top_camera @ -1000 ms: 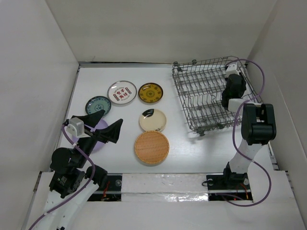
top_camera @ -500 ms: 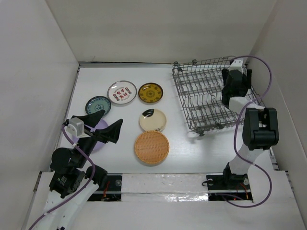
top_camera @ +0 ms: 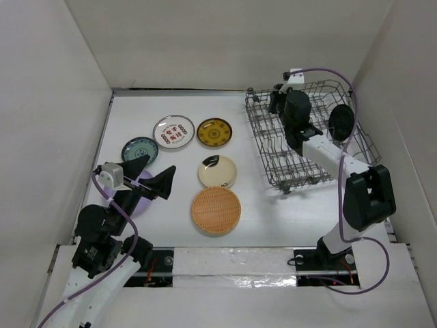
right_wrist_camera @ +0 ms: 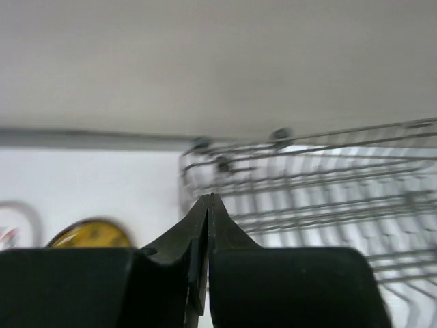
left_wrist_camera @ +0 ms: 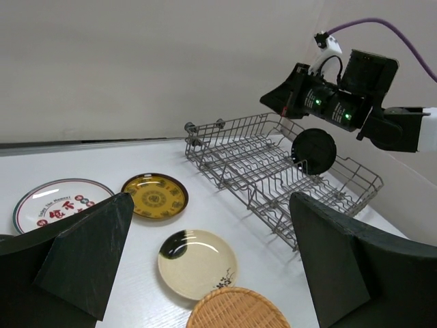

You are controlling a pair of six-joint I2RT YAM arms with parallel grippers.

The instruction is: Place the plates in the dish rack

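Observation:
The grey wire dish rack (top_camera: 290, 147) stands at the back right. A black plate (top_camera: 341, 123) stands upright on edge in its right part; it also shows in the left wrist view (left_wrist_camera: 313, 151). My right gripper (top_camera: 276, 102) is shut and empty above the rack's back left corner, clear of the black plate. My left gripper (top_camera: 153, 179) is open and empty above a lavender plate (top_camera: 138, 199), which it mostly hides. Flat on the table lie a teal plate (top_camera: 140, 149), a white plate with red marks (top_camera: 173, 131), a dark yellow plate (top_camera: 214, 132), a cream plate with a black patch (top_camera: 217, 171) and an orange-tan woven plate (top_camera: 216, 210).
White walls close in the table on the left, back and right. The rack sits askew, with its near corner (top_camera: 283, 188) close to the cream plate. The right wrist view is blurred and shows the rack wires (right_wrist_camera: 328, 184) and the yellow plate's edge (right_wrist_camera: 89, 236).
My right arm swung from the rack's right side to above its back left corner. The black plate now shows upright in the rack. My left arm barely moved.

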